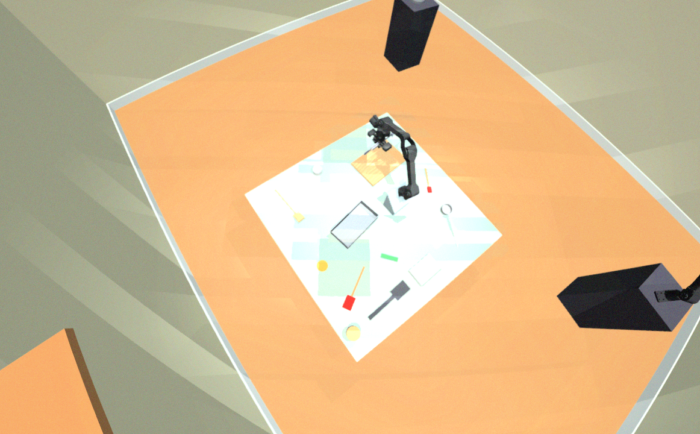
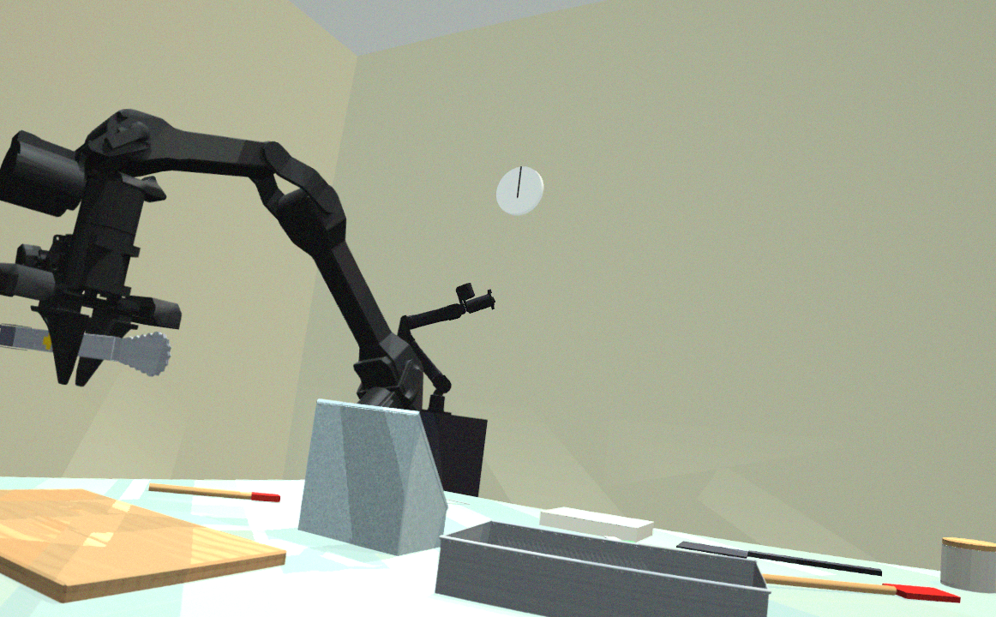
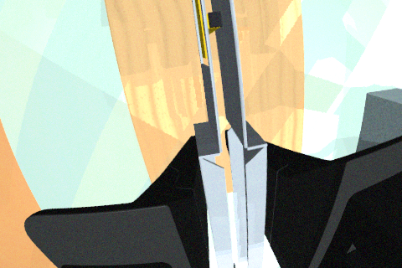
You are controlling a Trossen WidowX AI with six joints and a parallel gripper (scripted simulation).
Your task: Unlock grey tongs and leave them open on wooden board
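Note:
The grey tongs (image 1: pixel 370 150) (image 2: pixel 147 354) (image 3: pixel 255 176) are held in the air above the wooden board (image 1: pixel 372 175) (image 2: pixel 103 529) (image 3: pixel 155 54). They lie nearly level, with the scalloped tips to the right and the ring end to the left in the exterior view. My gripper (image 2: pixel 72 379) (image 3: pixel 213 140) points down and is shut on the tongs' arms near mid-length. The two arms are close together with a narrow gap. A yellow part shows near the hinge end. The roasting tin (image 2: pixel 593 579) stands apart from the board, with no tongs across it.
A grey wedge-shaped block (image 2: pixel 363 476) (image 3: pixel 381 121) stands between board and tin. A red-tipped tool (image 2: pixel 265 497) lies behind the board. A white block (image 2: pixel 596 524), a dark spatula (image 1: pixel 400 290) and a lidded jar (image 2: pixel 969 566) are farther off. Another arm stands on a black pedestal (image 1: pixel 611 296).

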